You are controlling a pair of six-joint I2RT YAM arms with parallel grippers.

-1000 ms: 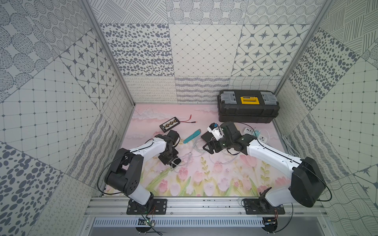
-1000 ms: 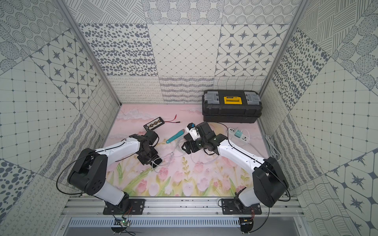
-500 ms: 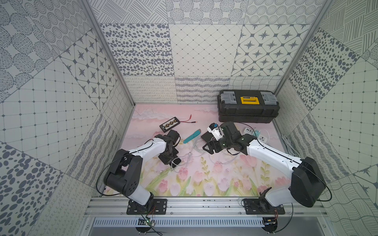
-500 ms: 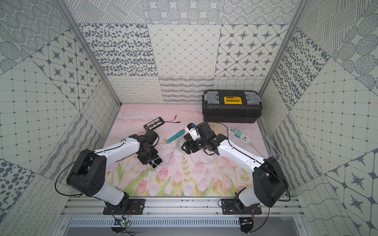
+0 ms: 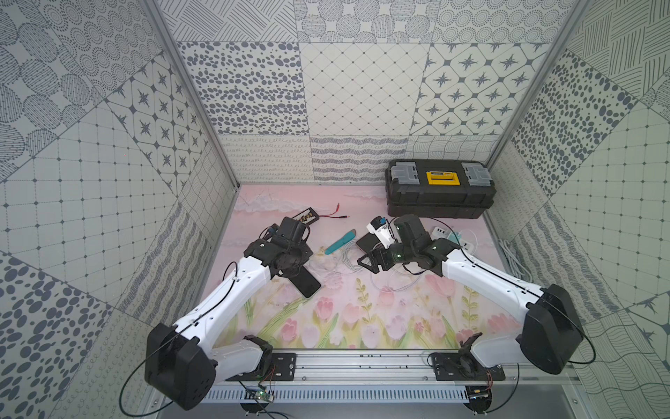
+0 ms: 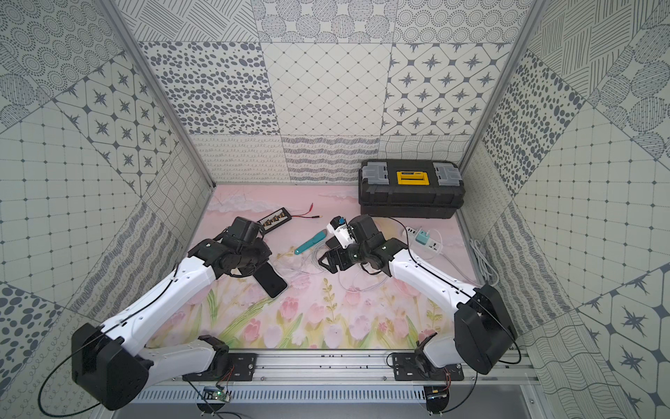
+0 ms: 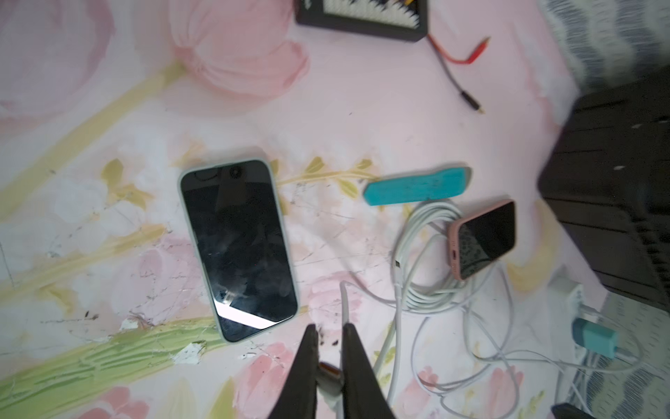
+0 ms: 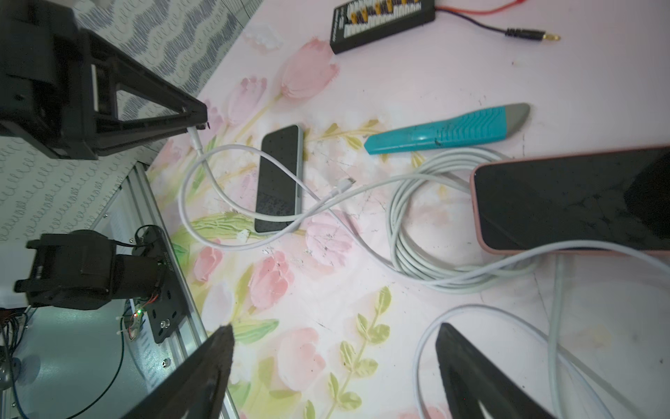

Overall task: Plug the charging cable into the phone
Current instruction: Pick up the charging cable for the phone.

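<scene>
A dark-screened phone (image 7: 239,250) in a pale case lies flat on the flowered mat (image 5: 326,326), seen in both top views (image 5: 307,284) (image 6: 272,281). My left gripper (image 7: 329,328) is held high above the mat, shut on the plug (image 7: 328,370) of the white charging cable (image 8: 203,163). The plug's metal end points out between the fingertips, apart from the phone. The cable hangs beside the phone. My right gripper (image 8: 333,330) stands open and empty above the mat, beside a pink-cased phone (image 8: 573,203).
A coil of white cable (image 5: 350,259) and a teal utility knife (image 5: 339,246) lie between the arms. A black toolbox (image 5: 440,194) stands at the back right, with a power strip (image 5: 453,235) in front of it. A black connector board (image 5: 308,216) with a red lead lies at the back left.
The left jaws have closed a little tighter on the cable plug. The left arm has risen; the right arm stays about where it was.
</scene>
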